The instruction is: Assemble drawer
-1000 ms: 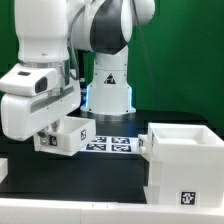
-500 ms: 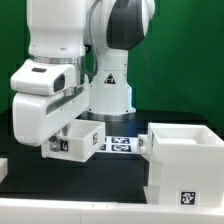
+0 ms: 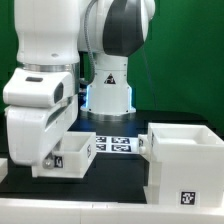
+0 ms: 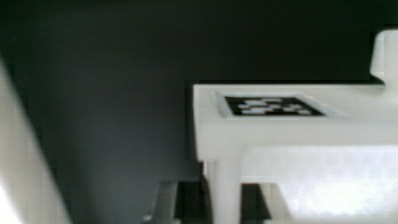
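One drawer [image 3: 76, 157], pinched by its wall in the gripper [image 4: 217, 198], at the exterior view's left, well apart from the big white box [image 3: 186, 160]. Carry level and slowly toward that box, above the marker board [image 3: 115, 146], without twisting.

The white drawer [image 3: 74, 154] bears a black-and-white tag [image 3: 57, 160]; backdrop [image 3: 190, 50] green.

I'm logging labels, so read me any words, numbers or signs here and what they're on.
No words or numbers can be read.
Triangle sign on the robot base: too small to read.
Square black-and-white tags on the drawer, the big white box and the marker board: patterns only, no text.
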Action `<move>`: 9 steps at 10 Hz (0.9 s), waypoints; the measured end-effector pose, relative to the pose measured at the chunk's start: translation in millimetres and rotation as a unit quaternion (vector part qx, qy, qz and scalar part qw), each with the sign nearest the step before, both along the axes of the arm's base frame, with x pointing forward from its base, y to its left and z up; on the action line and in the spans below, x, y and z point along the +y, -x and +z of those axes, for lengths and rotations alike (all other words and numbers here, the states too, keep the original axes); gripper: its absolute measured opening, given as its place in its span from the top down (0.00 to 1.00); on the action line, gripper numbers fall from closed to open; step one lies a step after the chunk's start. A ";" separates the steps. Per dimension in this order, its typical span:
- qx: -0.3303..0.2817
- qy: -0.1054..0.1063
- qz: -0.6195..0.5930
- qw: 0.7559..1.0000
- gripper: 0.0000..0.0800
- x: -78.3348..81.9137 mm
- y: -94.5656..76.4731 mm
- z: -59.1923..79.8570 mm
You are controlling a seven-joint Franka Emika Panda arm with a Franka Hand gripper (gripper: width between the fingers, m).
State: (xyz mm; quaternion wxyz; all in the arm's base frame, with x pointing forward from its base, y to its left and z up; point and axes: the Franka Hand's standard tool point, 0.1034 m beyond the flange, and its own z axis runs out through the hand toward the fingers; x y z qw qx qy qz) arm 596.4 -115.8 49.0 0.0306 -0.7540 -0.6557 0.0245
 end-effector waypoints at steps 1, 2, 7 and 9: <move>-0.001 0.007 0.025 1.000 0.96 9.0 -7.5 -1.6; 0.000 0.006 0.022 1.000 0.96 8.5 -5.5 -2.5; 0.000 0.007 0.014 1.000 0.72 5.7 -5.5 -2.7; -0.015 0.011 -0.003 1.000 0.49 10.0 -13.2 10.4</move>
